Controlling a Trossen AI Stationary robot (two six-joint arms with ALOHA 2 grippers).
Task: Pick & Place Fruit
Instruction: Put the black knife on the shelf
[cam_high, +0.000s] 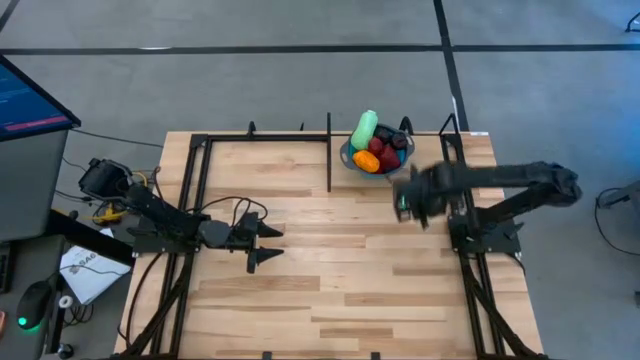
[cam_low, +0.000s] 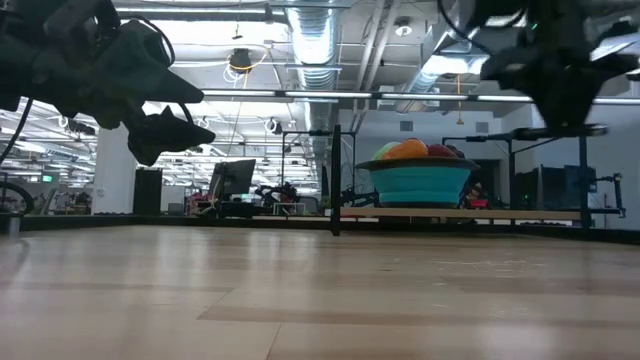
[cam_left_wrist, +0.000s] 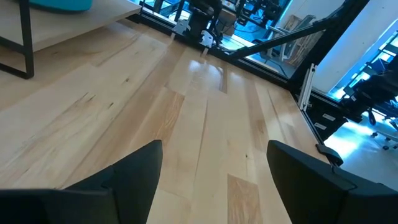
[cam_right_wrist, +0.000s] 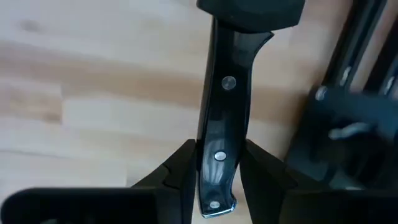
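The fruit sits piled in the round blue bowl (cam_high: 347, 157) at the table's far side: a pale green oblong piece (cam_high: 365, 128), an orange one (cam_high: 366, 160), red ones (cam_high: 386, 154) and a dark purple one (cam_high: 401, 139). The low view shows the bowl (cam_low: 418, 182) with fruit tops (cam_low: 408, 150) above its rim. My right gripper (cam_high: 405, 203) hovers near the bowl, toward the table's right side, shut on a black knife (cam_right_wrist: 222, 93). My left gripper (cam_high: 268, 243) is open above the table's left middle, holding nothing (cam_left_wrist: 214, 180). My right gripper (cam_right_wrist: 217, 168) pinches the knife's black riveted handle near its butt end (cam_right_wrist: 216, 158), one finger (cam_right_wrist: 180, 171) on each narrow edge. The rest of the knife runs away from the fingers, above the wooden table. In the low view the gripper (cam_low: 560, 75) is well above the table.
A black metal frame (cam_high: 329, 150) stands along the table's far and side edges, with one upright post just left of the bowl. Bare wooden tabletop (cam_high: 340, 270) spans the middle and near side. A monitor (cam_high: 30, 100) and cables lie off the table's left.
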